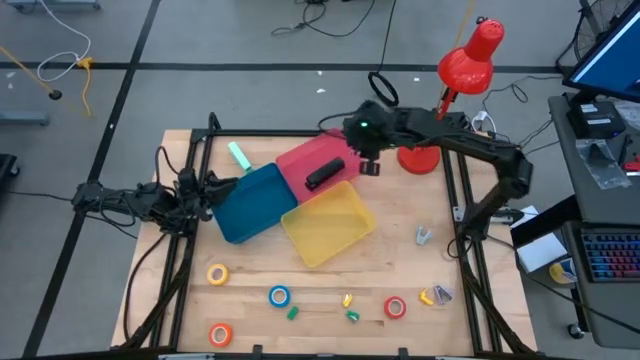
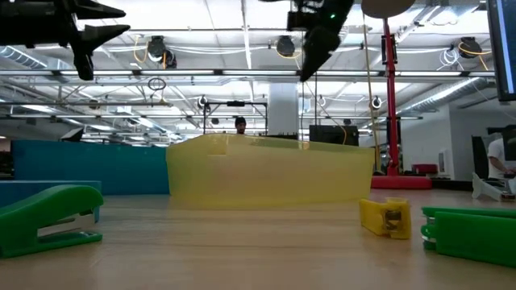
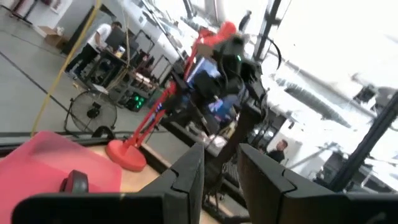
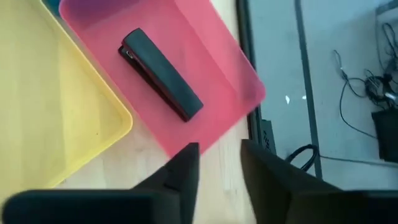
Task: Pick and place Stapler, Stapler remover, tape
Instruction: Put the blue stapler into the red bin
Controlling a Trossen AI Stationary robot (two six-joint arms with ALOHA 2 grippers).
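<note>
A black stapler (image 4: pixel 161 74) lies flat on the floor of the red bin (image 1: pixel 300 160). My right gripper (image 4: pixel 219 149) hangs open and empty above that bin's far right corner, high over the table (image 1: pixel 368 165). My left gripper (image 1: pixel 208 190) waits at the table's left edge beside the blue bin (image 1: pixel 250 205), open with nothing between its fingers (image 3: pixel 221 152). Tape rolls lie flat near the front edge: yellow (image 1: pixel 217 273), blue (image 1: pixel 279 295), orange (image 1: pixel 220 334) and red (image 1: pixel 395 307). A small grey piece (image 1: pixel 424 235), perhaps the stapler remover, lies right of the yellow bin (image 1: pixel 328 222).
Small green staplers (image 1: pixel 293 313) (image 1: pixel 352 316) and a small yellow piece (image 1: pixel 347 299) lie near the front edge. A yellow-and-purple thing (image 1: pixel 436 295) sits at the front right. A red desk lamp (image 1: pixel 470 60) stands at the far right; a teal object (image 1: pixel 238 155) lies behind the blue bin.
</note>
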